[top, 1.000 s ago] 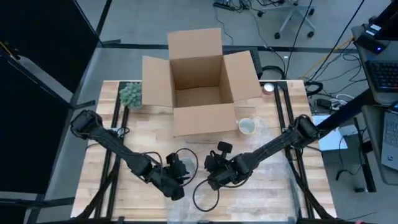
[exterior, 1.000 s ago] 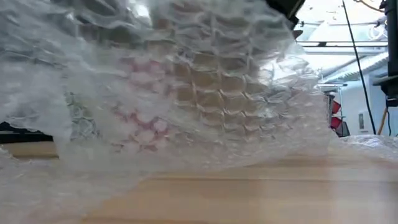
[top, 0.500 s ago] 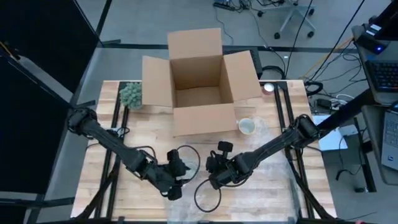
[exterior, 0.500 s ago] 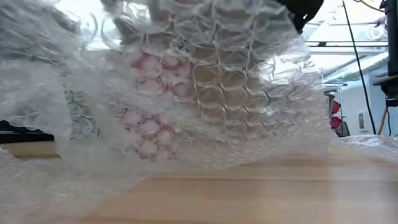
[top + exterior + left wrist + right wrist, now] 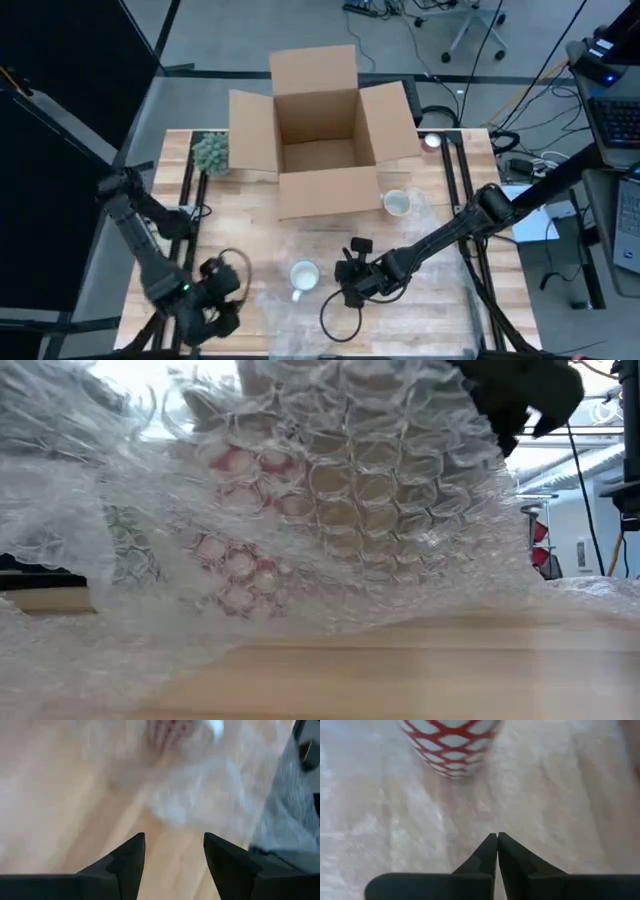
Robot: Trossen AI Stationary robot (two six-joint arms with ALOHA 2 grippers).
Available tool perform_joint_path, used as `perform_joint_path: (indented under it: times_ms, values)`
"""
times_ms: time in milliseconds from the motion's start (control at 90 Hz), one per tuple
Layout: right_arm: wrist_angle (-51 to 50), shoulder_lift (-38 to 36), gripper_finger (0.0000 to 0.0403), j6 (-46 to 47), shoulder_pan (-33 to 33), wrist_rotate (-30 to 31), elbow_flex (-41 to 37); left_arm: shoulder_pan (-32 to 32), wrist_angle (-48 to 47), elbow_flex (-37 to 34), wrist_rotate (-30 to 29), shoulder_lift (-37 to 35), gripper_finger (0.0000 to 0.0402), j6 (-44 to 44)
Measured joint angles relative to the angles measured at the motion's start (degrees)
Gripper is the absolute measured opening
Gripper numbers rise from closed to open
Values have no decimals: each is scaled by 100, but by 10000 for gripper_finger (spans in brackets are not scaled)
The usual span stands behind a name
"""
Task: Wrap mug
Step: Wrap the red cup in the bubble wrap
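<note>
The mug [image 5: 303, 276] — white with a red lattice pattern [image 5: 454, 742] — stands upright on a sheet of bubble wrap [image 5: 290, 262] near the front middle of the wooden desk [image 5: 430, 305]. In the low view the bubble wrap [image 5: 330, 510] rises in a crumpled fold across almost the whole picture, with the mug's red pattern showing dimly through it.

The right hand [image 5: 348, 283] sits just beside the mug on its right, low over the wrap; its wrist view shows the two fingers [image 5: 497, 851] pressed together tip to tip — whether a thin edge of the wrap is pinched between them cannot be told.

The left hand [image 5: 212, 300] is at the front left of the desk, apart from the mug, its fingers [image 5: 131, 854] spread wide with nothing between them.

Behind, an open cardboard box [image 5: 318, 130] stands at the back middle, a small green plant [image 5: 210, 152] to its left and a second, pale mug [image 5: 397, 203] by its right front corner.
</note>
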Motion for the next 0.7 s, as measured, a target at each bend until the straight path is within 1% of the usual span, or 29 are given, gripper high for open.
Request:
perform_joint_path:
  times_ms: [100, 189, 278, 411, 544, 700]
  values:
    - [893, 0, 0, -75, -12, -341, -350, -389, 616, -423, 2, 213, 187, -263]
    - [1304, 0, 0, -83, -12, -355, -608, -579, 1205, -782, 22, 433, 187, -347]
    - [1529, 0, 0, -84, -12, -350, -777, -639, 1755, -1068, 27, 685, 187, -257]
    - [1751, 0, 0, -30, -12, -326, -931, -620, 2500, -1294, 13, 1042, 187, 433]
    - [2090, 0, 0, -57, -12, -302, -1022, -510, 2907, -1299, -313, 1372, 187, 1140]
    - [2181, 0, 0, -167, -12, -155, -1046, -291, 3513, -1299, -415, 1714, 187, 1864]
